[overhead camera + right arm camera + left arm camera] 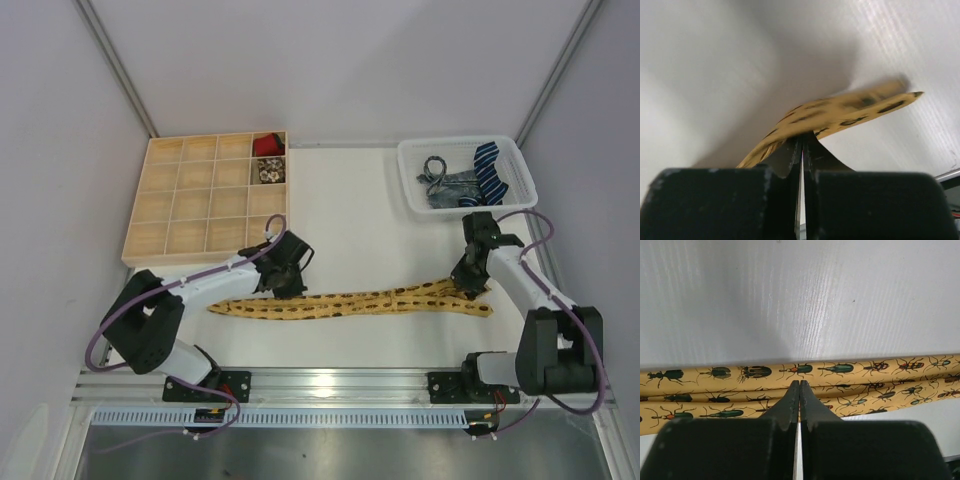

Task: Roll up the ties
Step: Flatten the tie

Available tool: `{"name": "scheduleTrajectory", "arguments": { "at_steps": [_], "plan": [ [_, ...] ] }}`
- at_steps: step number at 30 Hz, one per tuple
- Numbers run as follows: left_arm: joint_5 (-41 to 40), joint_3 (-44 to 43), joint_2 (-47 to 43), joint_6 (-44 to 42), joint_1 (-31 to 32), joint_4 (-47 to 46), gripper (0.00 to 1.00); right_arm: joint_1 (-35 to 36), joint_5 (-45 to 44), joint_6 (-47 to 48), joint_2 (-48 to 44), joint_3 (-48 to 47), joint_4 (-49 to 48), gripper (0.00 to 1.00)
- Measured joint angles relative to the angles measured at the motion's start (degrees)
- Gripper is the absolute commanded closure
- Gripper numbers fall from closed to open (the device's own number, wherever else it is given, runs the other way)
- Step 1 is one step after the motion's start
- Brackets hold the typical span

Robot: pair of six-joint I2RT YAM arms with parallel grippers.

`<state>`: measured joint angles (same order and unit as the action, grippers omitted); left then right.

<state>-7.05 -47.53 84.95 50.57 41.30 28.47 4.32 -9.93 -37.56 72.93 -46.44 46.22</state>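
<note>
Counting the ties gives five in all, with one loose on the table, two in a basket and two in a box. The loose one is the mustard-yellow tie, which lies stretched left to right across the near part of the table between the two arms (up close its dark spots are printed beetles).

The left gripper has its jaws pressed together with the tips down on the tie's left portion. Whether any cloth is caught between them I cannot tell. The right gripper is clamped on the tie near its right end, and that end lifts off the surface.

The white basket at far right holds the navy striped tie and the grey tie, tangled together. The wooden divided box at far left has two filled cells in its right-hand column. The red tie is rolled in the far corner cell, and the pale tie is rolled in the cell just below it.
</note>
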Motion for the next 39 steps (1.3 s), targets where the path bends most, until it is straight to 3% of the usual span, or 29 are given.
{"name": "scheduleTrajectory", "arguments": {
  "at_steps": [5, 9, 15, 18, 21, 27, 34, 39],
  "plan": [
    [-1.31, 0.61, -3.28, 0.0, 0.2, 1.33, 0.99, -3.43, -4.94, 2.23, 8.96, -0.92, -5.05, 1.0],
    [-3.89, 0.61, -10.95, -0.02, 0.26, 4.15, 0.92, -3.76, -8.11, 3.3, 16.57, -2.95, -7.1, 1.0],
    [-9.27, 0.13, -23.1, 0.26, 0.31, 9.66, 0.82, 0.28, -11.08, 4.9, 12.9, -3.87, -6.78, 0.99],
    [-12.17, 0.15, -29.18, 0.94, -0.17, 12.59, 0.81, 8.17, -5.38, 5.22, 6.45, -3.98, -8.0, 0.93],
    [-12.87, 0.22, -33.62, 1.51, -2.95, 14.75, 0.93, 18.49, 5.03, 5.79, 1.38, -4.04, -13.35, 0.94],
    [-12.74, 0.22, -31.74, 1.81, -12.79, 20.74, 0.98, 29.59, 18.91, 5.86, 7.21, -3.56, -21.92, 0.98],
    [-11.93, 1.38, -33.07, 3.39, -15.52, 23.28, 0.95, 23.56, 20.61, 4.55, 13.79, 2.84, -23.74, 1.0],
    [-9.62, 4.46, -32.94, 4.59, -15.8, 22.51, 0.82, 16.98, 19.8, 2.58, 12.17, 4.92, -23.21, 1.0]
  ]
}}
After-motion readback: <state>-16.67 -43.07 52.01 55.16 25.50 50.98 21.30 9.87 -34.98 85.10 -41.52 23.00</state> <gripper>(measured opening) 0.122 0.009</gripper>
